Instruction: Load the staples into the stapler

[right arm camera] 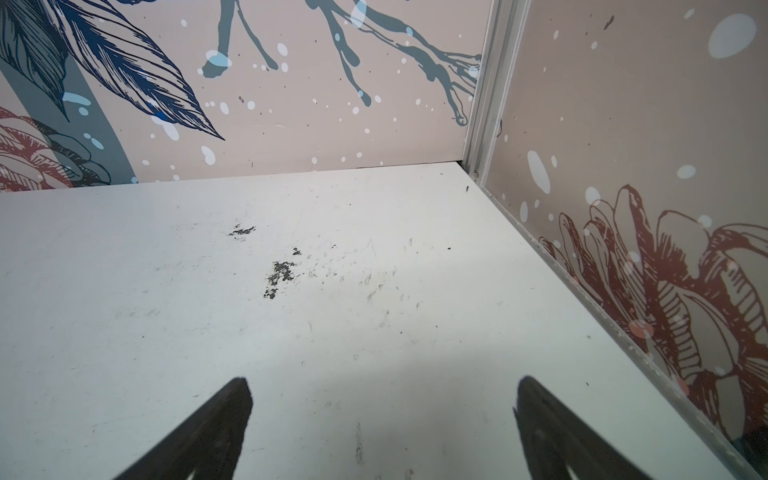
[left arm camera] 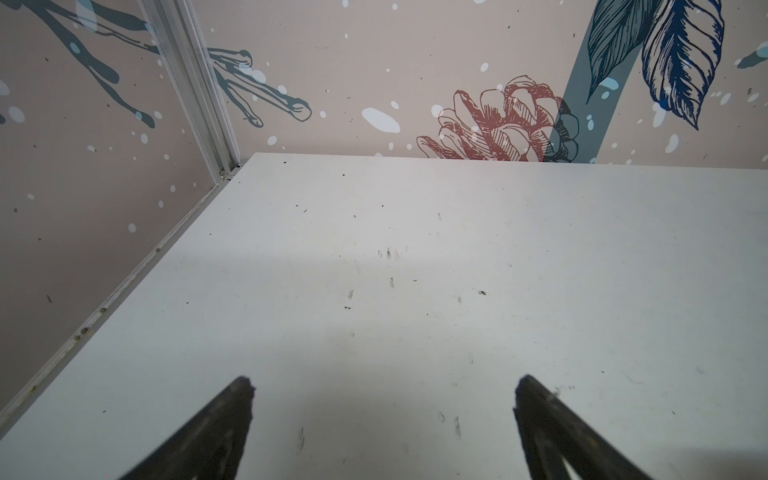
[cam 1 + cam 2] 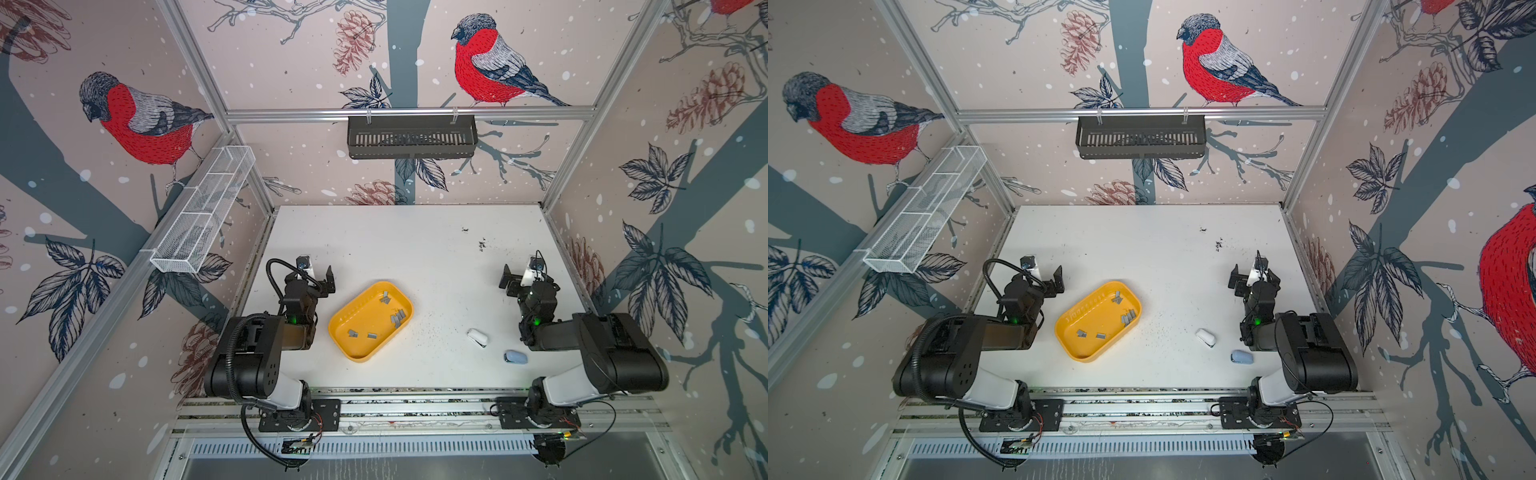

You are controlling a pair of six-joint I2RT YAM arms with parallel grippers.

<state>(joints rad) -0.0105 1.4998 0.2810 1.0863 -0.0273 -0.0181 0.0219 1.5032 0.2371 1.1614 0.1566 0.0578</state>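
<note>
Several short grey strips of staples [image 3: 398, 318] [image 3: 1128, 318] lie loose in a yellow tray [image 3: 332, 328] [image 3: 1059, 326] in the middle of the white table. To the right front lie two small rounded stapler-like things, a white one [image 3: 477, 337] [image 3: 1205, 336] and a light-blue one [image 3: 515, 357] [image 3: 1241, 357]; which is the stapler I cannot tell. My left gripper [image 3: 318, 274] [image 3: 1050, 276] [image 2: 384, 382] hovers open left of the tray, holding nothing. Behind the white one, my right gripper [image 3: 521, 276] [image 3: 1253, 277] [image 1: 383, 381] stands open and empty. Both wrist views show only bare table.
A black slotted basket [image 3: 411, 137] hangs on the back wall and a white wire basket [image 3: 203, 208] on the left wall. Dark scuffs [image 3: 482, 244] [image 1: 280, 274] mark the table at the back right. Fine specks [image 3: 432, 328] lie between tray and white thing.
</note>
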